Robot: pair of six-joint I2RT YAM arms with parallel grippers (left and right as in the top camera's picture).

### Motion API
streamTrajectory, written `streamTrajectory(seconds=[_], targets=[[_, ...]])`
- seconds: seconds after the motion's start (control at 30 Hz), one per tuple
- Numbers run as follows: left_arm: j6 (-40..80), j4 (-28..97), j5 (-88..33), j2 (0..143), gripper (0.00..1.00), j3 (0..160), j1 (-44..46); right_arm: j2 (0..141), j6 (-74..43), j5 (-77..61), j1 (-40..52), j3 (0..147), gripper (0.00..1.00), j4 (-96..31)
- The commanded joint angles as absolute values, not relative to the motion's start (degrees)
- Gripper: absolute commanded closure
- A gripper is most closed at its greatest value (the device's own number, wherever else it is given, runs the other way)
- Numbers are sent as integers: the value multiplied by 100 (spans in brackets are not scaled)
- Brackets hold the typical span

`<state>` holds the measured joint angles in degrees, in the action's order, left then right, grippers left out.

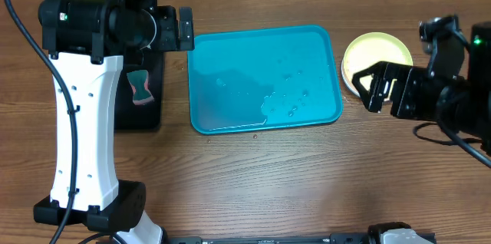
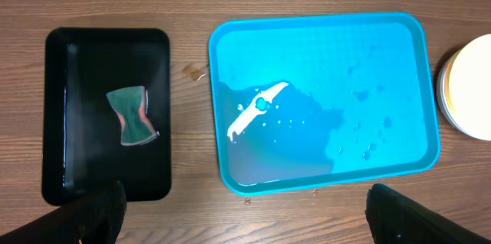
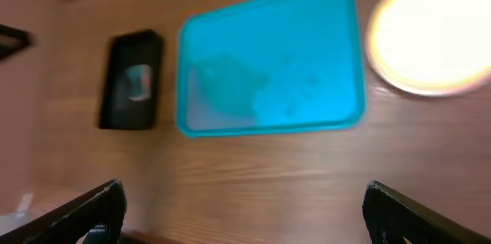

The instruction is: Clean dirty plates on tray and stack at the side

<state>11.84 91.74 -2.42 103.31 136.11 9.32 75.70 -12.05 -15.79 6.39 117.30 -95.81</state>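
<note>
Tray (image 1: 230, 60) sits centre frame on the tabletop with water (image 2: 291, 136) pooled inside, and the plates (image 1: 376, 51) are stacked just right of it, upper right.
Black tray (image 2: 77, 159) at left holds a sponge (image 2: 132, 115); left end effector (image 1: 176, 29) and right end effector (image 1: 374, 87) are both spread wide and empty.

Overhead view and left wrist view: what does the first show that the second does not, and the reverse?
Only overhead: both arms, the left arm covering most of the black tray, and the open right gripper by the yellow-green plate. Only left wrist: the whole black tray, uncovered, and that camera's own fingertips at the bottom edge. Both: the wet turquoise tray with no plate on it, the sponge on the black tray, and the plate right of the turquoise tray.
</note>
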Motion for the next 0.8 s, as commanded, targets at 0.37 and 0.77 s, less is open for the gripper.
streamTrajectory(seconds=[0.37,0.77], targets=[[1177,9166,-301,10377,0,13611,963,5811,27,-480,489,8396,0,-5474],[1179,9166,-301,10377,0,13611,963,2143,25,-659,167,2821,0,-1756]])
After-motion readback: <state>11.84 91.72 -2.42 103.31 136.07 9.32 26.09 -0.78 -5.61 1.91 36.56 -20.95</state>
